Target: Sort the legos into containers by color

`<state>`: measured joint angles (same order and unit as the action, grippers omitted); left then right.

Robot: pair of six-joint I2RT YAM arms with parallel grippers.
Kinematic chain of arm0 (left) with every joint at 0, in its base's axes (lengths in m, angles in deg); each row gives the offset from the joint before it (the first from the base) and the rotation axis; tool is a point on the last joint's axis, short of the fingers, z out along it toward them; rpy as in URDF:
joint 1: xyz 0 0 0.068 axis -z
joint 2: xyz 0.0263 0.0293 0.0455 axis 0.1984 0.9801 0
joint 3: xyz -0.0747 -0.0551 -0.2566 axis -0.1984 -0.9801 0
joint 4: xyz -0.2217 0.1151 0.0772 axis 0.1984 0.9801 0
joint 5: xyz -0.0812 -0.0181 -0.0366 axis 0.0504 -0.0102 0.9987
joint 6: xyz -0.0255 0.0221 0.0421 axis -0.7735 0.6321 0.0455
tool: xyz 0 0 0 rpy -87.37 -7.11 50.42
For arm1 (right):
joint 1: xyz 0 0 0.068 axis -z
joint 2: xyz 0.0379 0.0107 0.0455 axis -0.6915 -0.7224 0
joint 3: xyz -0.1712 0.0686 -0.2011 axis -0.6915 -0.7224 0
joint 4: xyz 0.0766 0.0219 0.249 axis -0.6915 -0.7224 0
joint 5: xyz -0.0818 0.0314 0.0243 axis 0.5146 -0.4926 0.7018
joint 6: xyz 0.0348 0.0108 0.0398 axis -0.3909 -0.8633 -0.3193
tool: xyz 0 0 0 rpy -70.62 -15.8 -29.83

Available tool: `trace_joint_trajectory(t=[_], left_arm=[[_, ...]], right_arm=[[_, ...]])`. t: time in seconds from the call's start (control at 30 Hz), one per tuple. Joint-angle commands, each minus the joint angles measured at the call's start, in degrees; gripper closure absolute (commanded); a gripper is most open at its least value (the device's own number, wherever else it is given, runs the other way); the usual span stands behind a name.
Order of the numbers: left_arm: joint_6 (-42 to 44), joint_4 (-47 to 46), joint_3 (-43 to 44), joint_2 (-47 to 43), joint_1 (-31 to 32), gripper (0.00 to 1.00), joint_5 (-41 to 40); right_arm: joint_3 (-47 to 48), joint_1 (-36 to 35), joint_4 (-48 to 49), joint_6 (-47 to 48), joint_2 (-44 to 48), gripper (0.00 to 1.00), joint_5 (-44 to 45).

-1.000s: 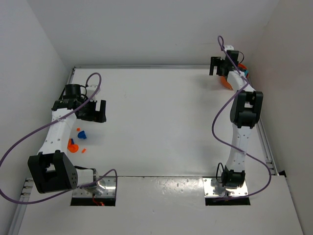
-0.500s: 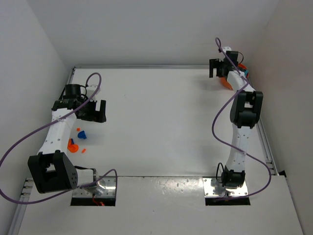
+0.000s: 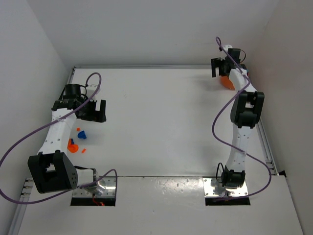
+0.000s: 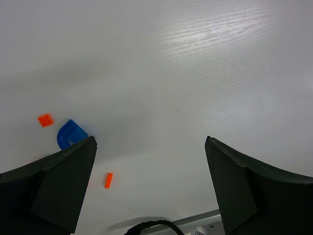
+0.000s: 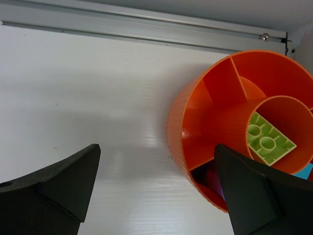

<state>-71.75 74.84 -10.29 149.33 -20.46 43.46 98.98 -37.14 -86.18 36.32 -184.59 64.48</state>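
Note:
Several legos lie at the left. A blue arched lego (image 4: 68,134) sits just off my left fingertip, with an orange square (image 4: 45,119) and a tiny orange bar (image 4: 108,180) nearby. From above I see the blue lego (image 3: 81,133) and a larger orange piece (image 3: 72,146). My left gripper (image 4: 150,142) hovers open and empty just behind them (image 3: 95,111). The orange container (image 5: 195,122) stands in the far right corner (image 3: 226,81), holding a yellow-green lego (image 5: 266,137) and a purple one (image 5: 215,183). My right gripper (image 5: 157,147) is open, its right finger over the tub's rim.
An aluminium rail (image 5: 146,24) runs along the back edge behind the tub, and another rail (image 3: 266,147) follows the right side. White walls enclose the table on the left, back and right. A purple cable (image 3: 93,78) loops over the left arm.
My right gripper has shifted slightly rightward over the orange tub, hiding more of it from above. The left arm and the legos have stayed put.

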Motion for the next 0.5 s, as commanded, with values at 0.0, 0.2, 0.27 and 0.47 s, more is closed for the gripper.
trace_joint_trajectory(t=[0.0, 0.2, 0.27, 0.47], left_arm=[[-0.9, -1.0, 0.1, -0.3, -0.7, 0.00, 1.1], [-0.9, -1.5, 0.1, -0.3, -0.7, 0.00, 1.6], [-0.9, -1.5, 0.1, -0.3, -0.7, 0.00, 1.6], [-0.9, -1.5, 0.1, -0.3, -0.7, 0.00, 1.6]], right_arm=[[2.1, 0.8, -1.4, 1.6, 1.2, 0.00, 1.3], [1.9, 1.3, -2.2, 2.1, 1.9, 0.00, 0.1], [1.3, 1.3, -0.8, 1.6, 3.1, 0.00, -1.4], [0.0, 1.3, 2.1, -0.5, 4.9, 0.00, -2.7]])
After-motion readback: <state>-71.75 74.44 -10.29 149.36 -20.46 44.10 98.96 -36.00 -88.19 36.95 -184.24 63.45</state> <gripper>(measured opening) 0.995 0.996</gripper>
